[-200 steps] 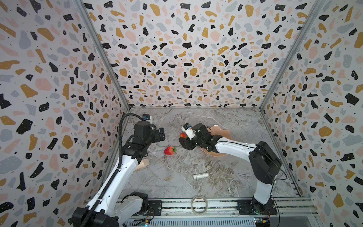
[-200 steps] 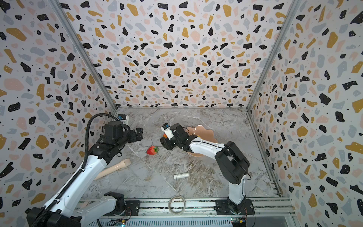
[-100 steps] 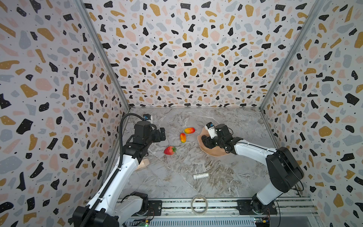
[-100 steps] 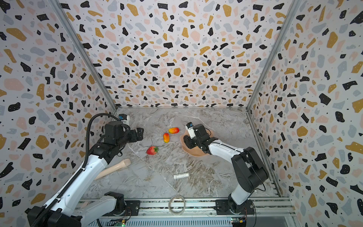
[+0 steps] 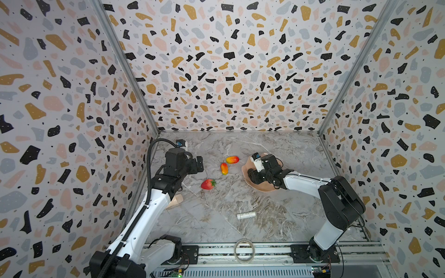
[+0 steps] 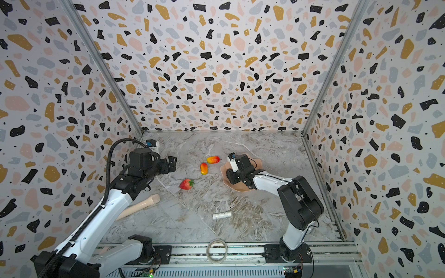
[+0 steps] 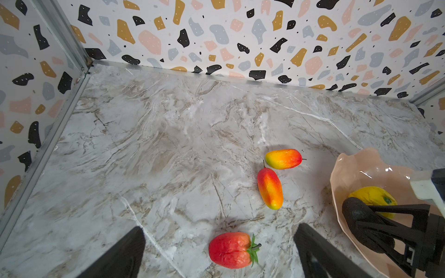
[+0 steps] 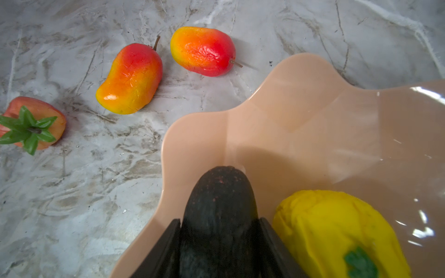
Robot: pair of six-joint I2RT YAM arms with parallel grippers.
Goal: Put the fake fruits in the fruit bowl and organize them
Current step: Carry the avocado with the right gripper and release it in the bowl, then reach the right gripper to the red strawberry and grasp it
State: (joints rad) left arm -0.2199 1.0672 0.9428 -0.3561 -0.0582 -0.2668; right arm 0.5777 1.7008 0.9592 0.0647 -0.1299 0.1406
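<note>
Two fruits in bowl (image 8: 301, 101): avocado (image 8: 219, 202) between right pincer (image 8: 218, 243) jaws, clenched on it, long axis along jaws, tip on bowl floor; yellow fruit (image 8: 337, 231) just beside. Two mangoes (image 5: 224, 168), strawberry (image 5: 208, 184) on tabletop mid-left, nearer left pincer (image 7: 218, 250), released, strawberry lying beyond its jaws

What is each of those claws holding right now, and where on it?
The right gripper has the dark avocado between its fingers, pinched at its wide end, over the pink fruit bowl. The left gripper is open and holds nothing.
</note>
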